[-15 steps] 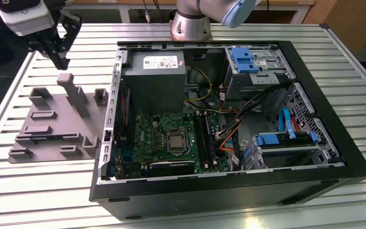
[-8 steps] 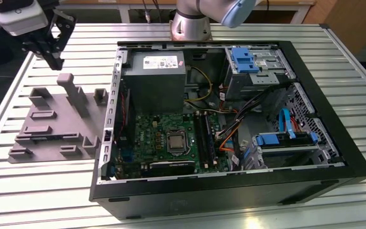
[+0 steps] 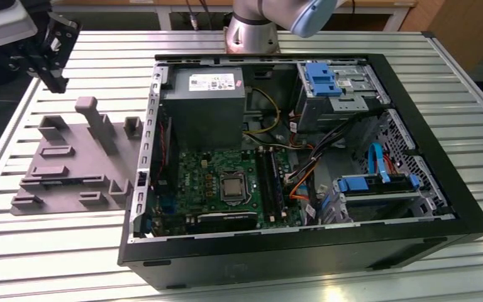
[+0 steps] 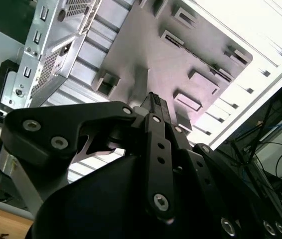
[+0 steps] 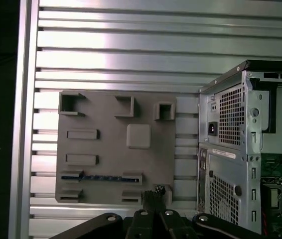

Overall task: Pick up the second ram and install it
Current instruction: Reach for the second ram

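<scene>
- Hand (image 5: 156,192): fingers pinched together with nothing between them. It hangs in the upper left of the exterior view, high above the slatted worktop (image 3: 73,251) and well clear of everything.
- Grey holder plate (image 5: 108,157) lies flat on the worktop under the hand, at the exterior view's left.
- Memory stick (image 5: 101,177): in the first wrist view it stands on edge in the plate, caught between two end blocks. It is apart from the hand, untouched and not yet picked.
- Risk 1: the stick is thin and on edge. Fingers pinched like this would land on its top edge instead of straddling it, which could chip it or jam it in the blocks.
- Risk 2: a grip off the stick's middle would probably tilt it on lift and make it bind in one block.
- Risk 3: a tall post (image 3: 99,126) stands on the plate, so a low sideways move could clip it.
- Computer case (image 3: 309,248) sits just beside the plate, centre to right of the exterior view. A low carry could catch its near wall.
- Sockets (image 3: 268,182) lie on the green circuit board (image 3: 199,173), lower middle of that view, with cables (image 3: 309,173) just beside them. Snagging looks likely, and a tilted stick would not seat.
</scene>
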`<state>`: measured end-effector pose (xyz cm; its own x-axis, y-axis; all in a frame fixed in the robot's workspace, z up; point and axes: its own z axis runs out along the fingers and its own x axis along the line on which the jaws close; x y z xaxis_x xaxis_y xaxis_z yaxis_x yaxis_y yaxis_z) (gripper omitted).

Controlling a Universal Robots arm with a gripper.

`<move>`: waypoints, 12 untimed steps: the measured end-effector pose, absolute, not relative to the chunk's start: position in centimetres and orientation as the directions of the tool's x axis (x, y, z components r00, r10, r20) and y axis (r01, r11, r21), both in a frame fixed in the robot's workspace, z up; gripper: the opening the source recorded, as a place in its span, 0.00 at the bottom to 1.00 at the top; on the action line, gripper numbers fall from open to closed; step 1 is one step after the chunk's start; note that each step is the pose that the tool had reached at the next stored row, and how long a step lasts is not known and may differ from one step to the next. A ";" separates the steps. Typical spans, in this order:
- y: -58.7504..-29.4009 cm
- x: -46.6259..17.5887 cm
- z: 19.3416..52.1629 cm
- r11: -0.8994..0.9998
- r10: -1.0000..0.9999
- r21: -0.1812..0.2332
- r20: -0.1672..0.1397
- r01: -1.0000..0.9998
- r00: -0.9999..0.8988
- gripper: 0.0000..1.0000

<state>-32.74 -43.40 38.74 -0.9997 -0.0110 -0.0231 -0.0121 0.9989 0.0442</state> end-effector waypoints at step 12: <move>-44.6 -35.2 38.7 0.999 -0.017 0.044 -0.023 -0.018 -1.000 0.11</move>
